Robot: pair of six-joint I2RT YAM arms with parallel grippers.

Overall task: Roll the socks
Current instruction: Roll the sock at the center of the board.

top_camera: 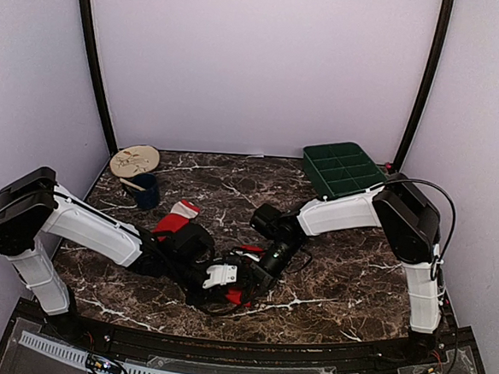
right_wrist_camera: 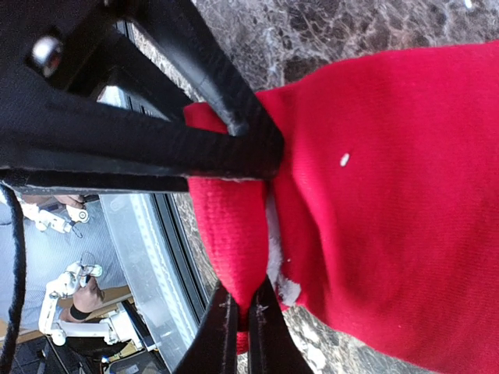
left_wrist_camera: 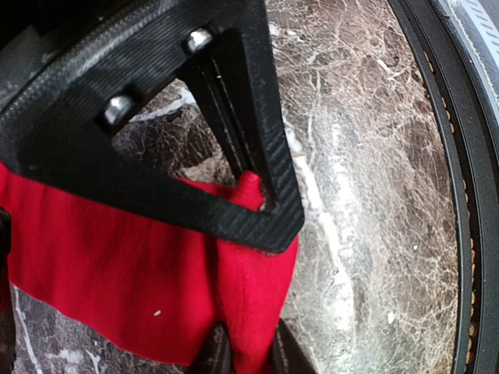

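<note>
A red sock (top_camera: 240,295) lies near the table's front middle, mostly hidden under both grippers. My left gripper (top_camera: 230,284) is closing on a fold of it; in the left wrist view the fingers (left_wrist_camera: 209,354) straddle the red sock (left_wrist_camera: 117,288) at its edge. My right gripper (top_camera: 261,269) is shut on another fold of the same red sock (right_wrist_camera: 390,195), and its fingertips (right_wrist_camera: 222,327) squeeze a narrow pleat with a white patch beside it. The second sock (top_camera: 174,220), red with a white-and-pink cuff, lies flat behind the left arm.
A dark blue cup (top_camera: 145,190) and a round wooden disc (top_camera: 135,159) stand at the back left. A green compartment tray (top_camera: 343,170) sits at the back right. The black front rail (left_wrist_camera: 460,195) runs close to the held sock.
</note>
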